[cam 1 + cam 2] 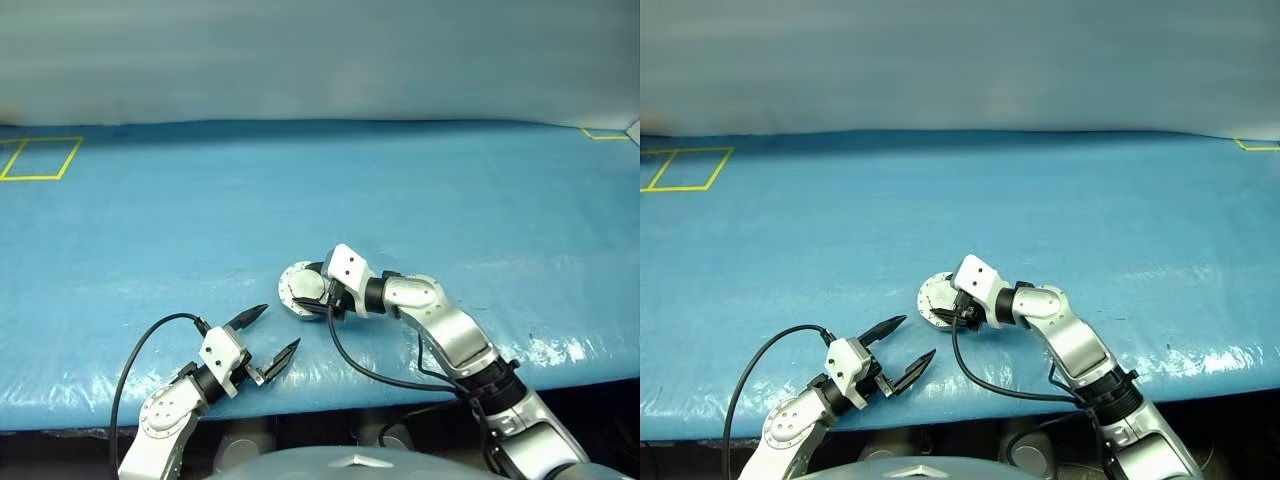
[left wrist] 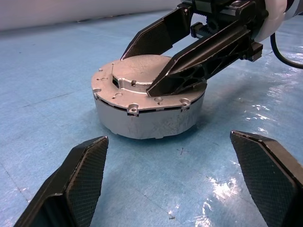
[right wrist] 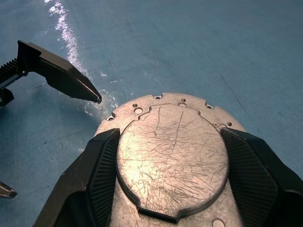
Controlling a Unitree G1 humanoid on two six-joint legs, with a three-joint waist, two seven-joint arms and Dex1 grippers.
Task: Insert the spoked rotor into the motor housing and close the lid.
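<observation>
The motor housing point(image 2: 147, 120), a short grey metal cup, stands on the blue table near its front middle, also seen from the head point(image 1: 300, 290). The lid point(image 3: 173, 156) lies flat and shut on top of it, its scratched plain side up. My right gripper point(image 3: 170, 137) reaches over the housing from the right; its black fingers point(image 2: 199, 61) lie spread on the lid, one on each side of the raised centre plate, gripping it. My left gripper point(image 1: 279, 327) hovers open just in front of the housing, empty, pointing at it. The spoked rotor is hidden.
Blue sheeting covers the table point(image 1: 450, 210). Its front edge point(image 1: 400, 395) runs under my left wrist. A yellow taped rectangle point(image 1: 40, 158) marks the far left and a yellow corner point(image 1: 605, 133) the far right. Black cables point(image 1: 150, 340) loop from both wrists.
</observation>
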